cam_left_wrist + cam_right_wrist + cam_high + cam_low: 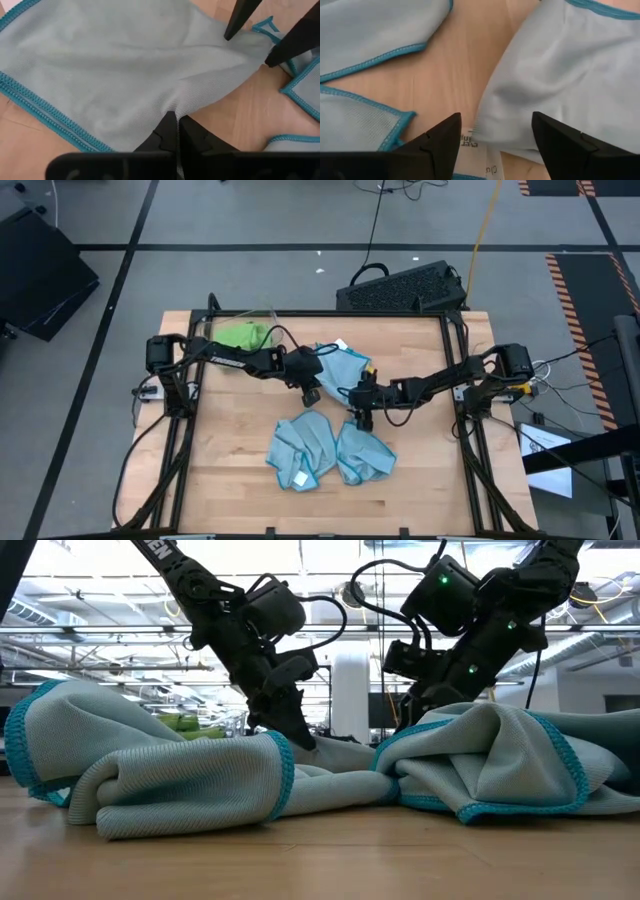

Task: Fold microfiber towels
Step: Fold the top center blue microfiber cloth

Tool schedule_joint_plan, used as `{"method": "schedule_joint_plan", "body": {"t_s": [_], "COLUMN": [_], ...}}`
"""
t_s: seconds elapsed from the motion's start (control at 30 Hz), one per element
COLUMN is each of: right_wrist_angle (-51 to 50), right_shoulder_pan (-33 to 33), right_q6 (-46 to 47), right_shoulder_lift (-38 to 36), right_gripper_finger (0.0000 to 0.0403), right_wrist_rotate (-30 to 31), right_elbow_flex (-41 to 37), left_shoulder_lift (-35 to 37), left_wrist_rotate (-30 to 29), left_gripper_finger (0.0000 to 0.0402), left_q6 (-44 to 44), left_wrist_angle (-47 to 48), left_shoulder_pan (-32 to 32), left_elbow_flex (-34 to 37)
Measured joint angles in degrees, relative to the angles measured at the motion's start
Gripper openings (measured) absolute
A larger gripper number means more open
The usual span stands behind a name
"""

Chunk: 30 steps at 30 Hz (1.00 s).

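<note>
From above, none of the microfiber towels looks folded yet, so most of the task seems left to do. One light blue towel lies spread toward the far middle of the wooden table, between the two arms. Two more blue towels sit crumpled side by side near the front, and a lime green heap rests at the far left by a clear bin. The left tool sits at the spread towel's near left edge; the right tool hangs just beside its near right corner.

At table height, the crumpled towels show as soft, thick rolls of plush, ribbed cloth with teal stitched hems.

The left wrist camera shows the left tool with fingers together, clamped on a puckered pinch of the blue towel; the fabric fans out from it in shallow creases.

The right wrist camera shows the right tool with fingers apart, holding nothing, straddling a towel corner and its white printed tag over smooth pale wood.
</note>
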<state>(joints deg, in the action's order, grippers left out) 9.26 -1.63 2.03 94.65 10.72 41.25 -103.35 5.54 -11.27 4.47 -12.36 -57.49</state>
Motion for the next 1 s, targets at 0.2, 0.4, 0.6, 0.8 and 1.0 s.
{"method": "schedule_joint_plan", "body": {"t_s": [0.2,0.4,0.6,0.8,1.0], "right_wrist_angle": [0.3,2.0,3.5,1.1,-5.4], "right_shoulder_pan": [0.0,-0.1,0.1,1.2,2.0], "right_q6": [-0.1,1.1,3.8,7.6,13.6], "right_shoulder_lift": [0.4,3.5,2.8,1.4,-3.1], "right_gripper_finger": [0.018,0.0123,0.0046,0.0014,0.0006], "right_wrist_rotate": [1.1,-1.7,-0.8,-2.8,-10.0], "right_elbow_flex": [0.0,0.0,0.0,0.0,0.0], "left_shoulder_lift": [0.0,0.0,0.0,0.0,0.4], "left_wrist_rotate": [0.0,0.0,0.0,2.6,10.0], "left_gripper_finger": [0.0003,0.0003,0.0004,0.0005,0.0003], "left_q6": [-0.1,-0.8,-2.4,-6.6,-15.0], "left_wrist_angle": [0.0,0.1,0.5,0.5,0.7], "left_shoulder_pan": [0.0,0.0,0.1,0.3,2.2], "left_elbow_flex": [0.0,0.0,0.0,0.0,0.0]}}
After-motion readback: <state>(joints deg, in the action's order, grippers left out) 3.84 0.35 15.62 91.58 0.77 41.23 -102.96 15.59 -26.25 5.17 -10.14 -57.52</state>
